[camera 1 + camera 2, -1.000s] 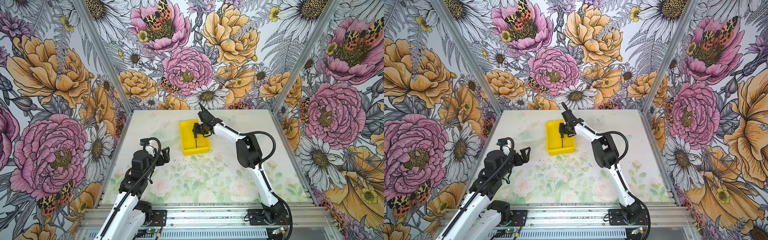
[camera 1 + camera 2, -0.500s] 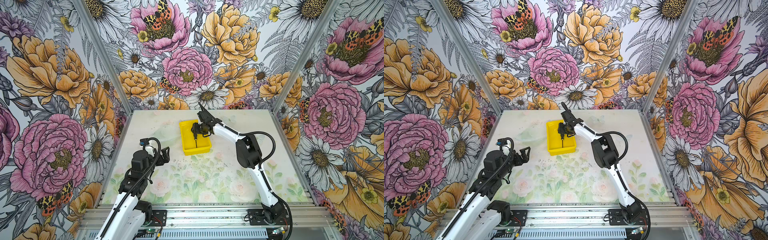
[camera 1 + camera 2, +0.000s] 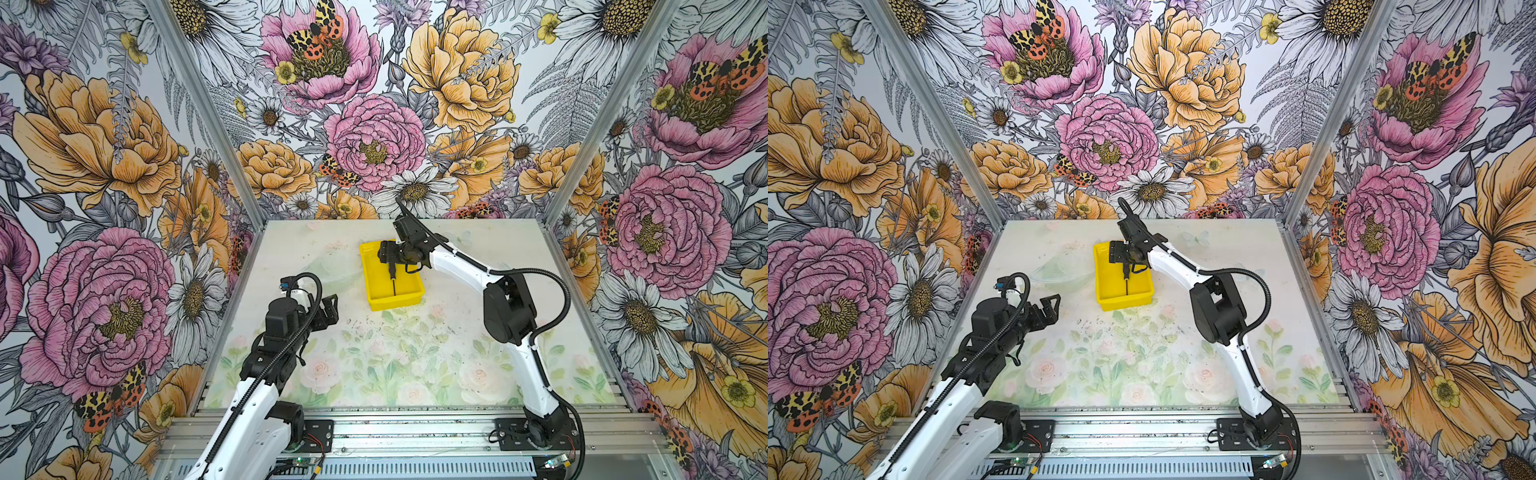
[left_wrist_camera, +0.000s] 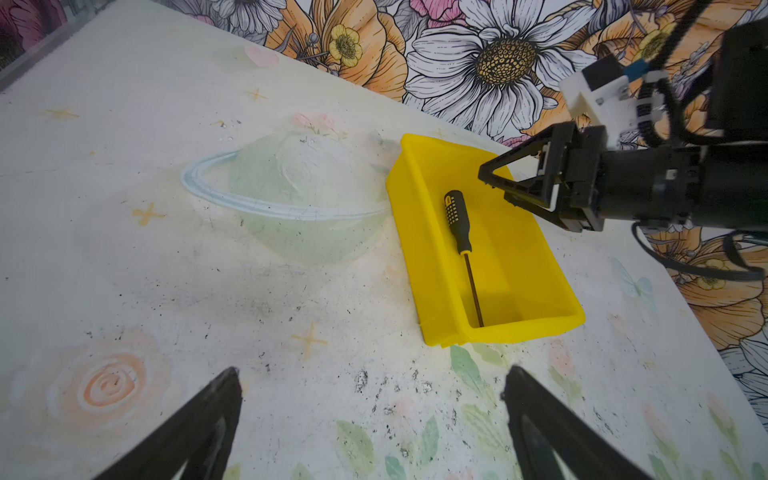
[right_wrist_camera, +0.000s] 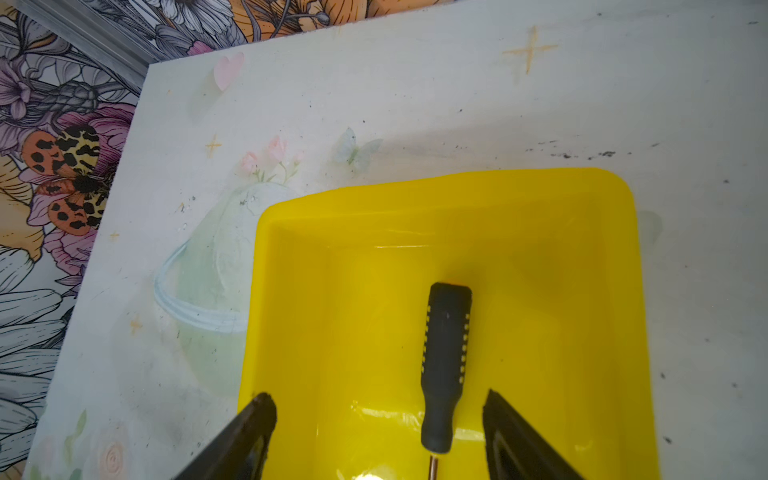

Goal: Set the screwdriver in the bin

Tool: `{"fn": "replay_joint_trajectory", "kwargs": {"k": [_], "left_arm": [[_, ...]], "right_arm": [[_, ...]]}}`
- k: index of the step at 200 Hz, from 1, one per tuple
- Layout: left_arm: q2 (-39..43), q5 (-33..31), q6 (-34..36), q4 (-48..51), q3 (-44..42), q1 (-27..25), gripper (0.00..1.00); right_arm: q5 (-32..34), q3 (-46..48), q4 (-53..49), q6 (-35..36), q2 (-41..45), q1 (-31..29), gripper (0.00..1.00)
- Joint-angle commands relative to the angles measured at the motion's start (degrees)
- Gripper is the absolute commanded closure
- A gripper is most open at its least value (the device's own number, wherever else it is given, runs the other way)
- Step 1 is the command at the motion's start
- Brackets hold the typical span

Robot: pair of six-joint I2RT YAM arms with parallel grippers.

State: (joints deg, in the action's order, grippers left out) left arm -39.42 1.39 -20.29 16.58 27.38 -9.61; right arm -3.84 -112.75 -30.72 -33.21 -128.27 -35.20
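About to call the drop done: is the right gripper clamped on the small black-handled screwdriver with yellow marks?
No: the right gripper stands open, and the black-handled screwdriver lies free on the yellow plastic bin's floor.

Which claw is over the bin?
The right claw, on the white arm reaching across the table, hangs open over the yellow bin where the screwdriver lies. The left claw sits apart, nearer the front.

Bold floral wallpaper walls with moths, aluminium corner posts, pale scuffed pastel-flower tabletop.
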Motion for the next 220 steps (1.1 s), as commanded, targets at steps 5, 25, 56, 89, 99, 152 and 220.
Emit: {"fn": "replay_joint_trajectory", "kwargs": {"k": [5, 25, 56, 89, 99, 152, 220], "left_arm": [[2.08, -3.94, -0.54, 0.30, -0.99, 0.95, 0.01], [4.05, -4.99, -0.61, 0.72, -1.36, 2.09, 0.01], [5.17, -8.09, 0.28, 3.16, -0.80, 4.87, 0.01], [4.67, -10.56, 5.41, 6.17, 1.62, 6.88, 0.01], [4.32, -11.60, 7.11, 7.22, 2.12, 7.31, 0.01], [6.59, -8.52, 20.23, 3.63, -0.51, 8.02, 0.01], [6.52, -2.73, 25.08, -4.94, -7.75, 8.77, 0.01]], "right_arm": [[4.58, 7.13, 0.58, 1.84, 10.51, -0.71, 0.11], [7.35, 15.32, 0.62, 2.71, 18.08, -0.64, 0.01], [15.87, 30.68, 0.57, 2.45, 32.63, -0.58, 0.01], [22.19, 45.76, 0.84, 4.03, 48.80, 1.45, 0.01], [23.20, 49.11, 0.75, 5.00, 52.87, 2.78, 0.00], [31.82, 69.05, 10.59, 13.05, 74.13, 11.26, 0.00], [19.92, 87.48, 29.41, 31.12, 84.21, 23.58, 0.01]]}}
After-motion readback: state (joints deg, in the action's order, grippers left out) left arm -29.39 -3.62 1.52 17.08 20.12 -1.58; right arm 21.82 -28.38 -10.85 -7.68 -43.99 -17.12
